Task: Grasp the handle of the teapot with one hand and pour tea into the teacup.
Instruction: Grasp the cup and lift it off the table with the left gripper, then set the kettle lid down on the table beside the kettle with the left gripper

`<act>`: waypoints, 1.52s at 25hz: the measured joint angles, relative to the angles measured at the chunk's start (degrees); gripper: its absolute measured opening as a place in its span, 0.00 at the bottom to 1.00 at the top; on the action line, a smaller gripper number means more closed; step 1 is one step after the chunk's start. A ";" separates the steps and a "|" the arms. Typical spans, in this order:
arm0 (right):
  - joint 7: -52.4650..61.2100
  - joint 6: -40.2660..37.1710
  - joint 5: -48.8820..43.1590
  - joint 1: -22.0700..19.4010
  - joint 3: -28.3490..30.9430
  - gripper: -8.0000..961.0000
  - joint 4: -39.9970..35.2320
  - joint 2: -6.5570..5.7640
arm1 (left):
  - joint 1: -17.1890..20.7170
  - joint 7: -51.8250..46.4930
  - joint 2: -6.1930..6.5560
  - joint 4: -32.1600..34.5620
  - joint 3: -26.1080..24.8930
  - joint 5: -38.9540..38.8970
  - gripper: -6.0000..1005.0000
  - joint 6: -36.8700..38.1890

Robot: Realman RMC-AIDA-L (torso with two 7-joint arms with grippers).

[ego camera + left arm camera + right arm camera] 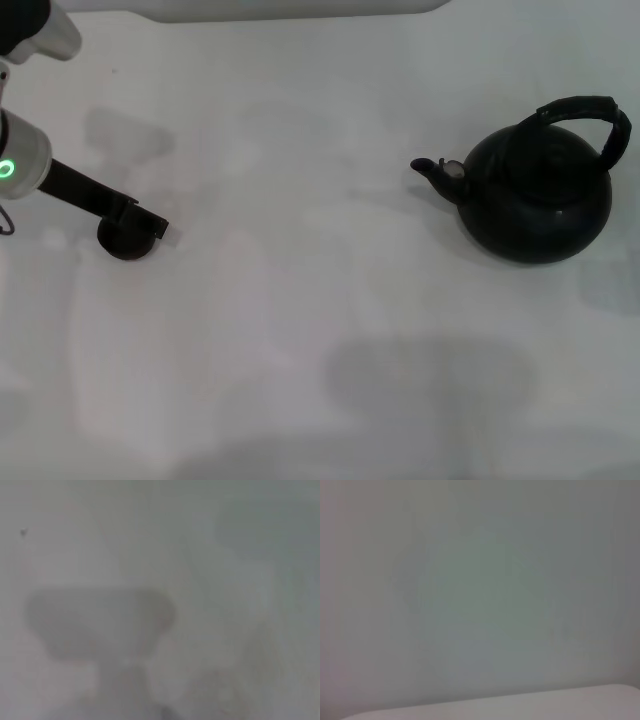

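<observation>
A plain white tabletop (pixel 300 330) fills the head view, smooth and pale, with faint grey shadows across it and a lighter strip along the far edge.

At the far left, the left arm (pixel 25 160) reaches in from the edge, silver-grey with a small green ring light glowing on its side. A black bar runs from it down and to the right, ending at the left end effector (pixel 140 222), which sits right over the teacup (pixel 125 243). The cup is a small dark round shape on the tabletop, partly covered by the black fingers above it. Whether the fingers are spread, pressed together or pinching the cup's rim cannot be told from here; they overlap the cup's top edge, and contact is not clear.

The left wrist view gives only the pale surface with a soft grey shadow on it.

A wide bare stretch of tabletop lies in the middle, well apart from both things.

On the right stands the teapot (pixel 535 200), large, round and black, upright on the tabletop. Its short spout (pixel 432 170) points left, toward the cup. The thick black handle (pixel 590 120) arches over the lid, leaning toward the right side.

The right end effector does not appear; its wrist view shows only blank pale surface.
</observation>
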 joint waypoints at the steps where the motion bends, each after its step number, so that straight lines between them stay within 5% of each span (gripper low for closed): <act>1: 0.00 -0.02 0.08 0.01 0.00 0.91 0.00 0.00 | -0.02 0.00 -0.01 0.01 0.00 0.00 0.86 0.08; 20: 0.00 -0.06 0.25 0.11 0.00 0.91 -0.01 0.00 | -1.63 0.76 0.10 -3.89 0.15 0.15 0.83 -0.51; 26: 0.00 -0.05 0.25 0.11 -0.07 0.91 -0.01 -0.01 | -2.22 0.79 0.09 -2.37 0.18 0.16 0.71 -1.34; 31: 0.00 -0.05 0.25 0.11 -0.08 0.91 -0.01 -0.01 | -4.42 1.03 -0.06 -2.12 0.48 -0.08 0.71 -1.72; 38: 0.00 -0.05 0.24 0.23 0.00 0.91 -0.01 -0.01 | -7.95 2.16 -0.34 -2.25 8.70 -4.63 0.71 0.10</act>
